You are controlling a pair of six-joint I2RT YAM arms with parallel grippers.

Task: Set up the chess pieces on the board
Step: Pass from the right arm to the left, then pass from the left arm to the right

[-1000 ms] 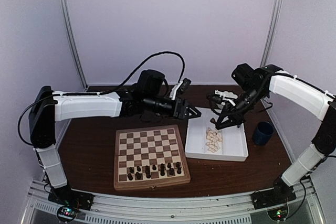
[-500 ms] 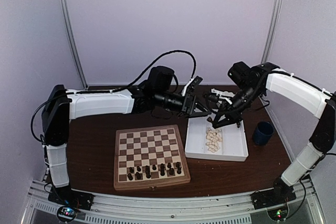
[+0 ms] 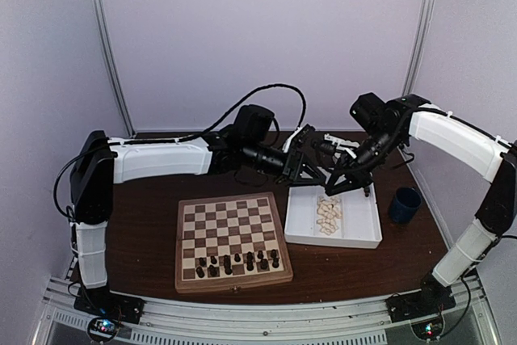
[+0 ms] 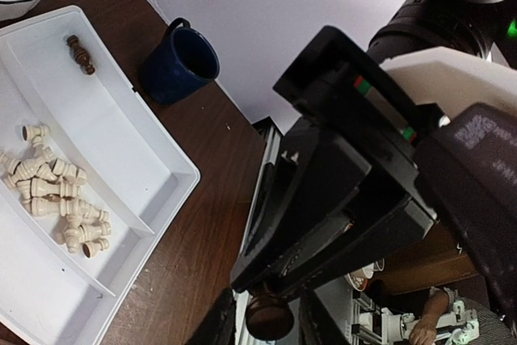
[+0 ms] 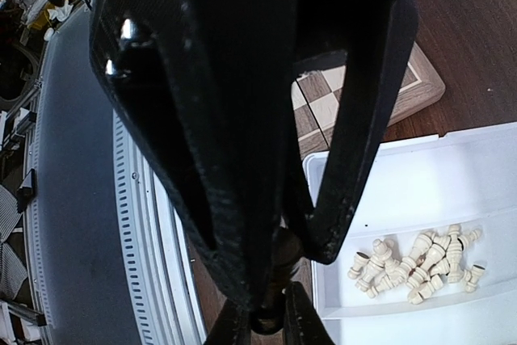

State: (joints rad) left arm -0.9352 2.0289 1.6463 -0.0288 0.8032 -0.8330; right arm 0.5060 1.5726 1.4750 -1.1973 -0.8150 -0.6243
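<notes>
Left arm stretches flat to the right above the table behind the chessboard (image 3: 234, 236), with the left gripper (image 3: 317, 169) nose to nose with the right gripper (image 5: 271, 300) over the far-left corner of the white divided tray (image 3: 367, 236). Right arm comes in from the right, elbow high, wrist angled down and left. Right gripper is clamped on a dark chess piece (image 4: 269, 317) held in the air. Left fingers sit on either side of that piece, but can't tell if they grip it. Other dark pieces (image 3: 238, 262) stand on the board's near rows, cream pieces (image 3: 327, 216) are heaped in the tray, and one dark piece (image 4: 79, 52) lies in its right compartment. Blue mug (image 3: 404, 204) is right of the tray. Versus a second ago, the left arm has reached further right to meet the right gripper, which has edged left.
</notes>
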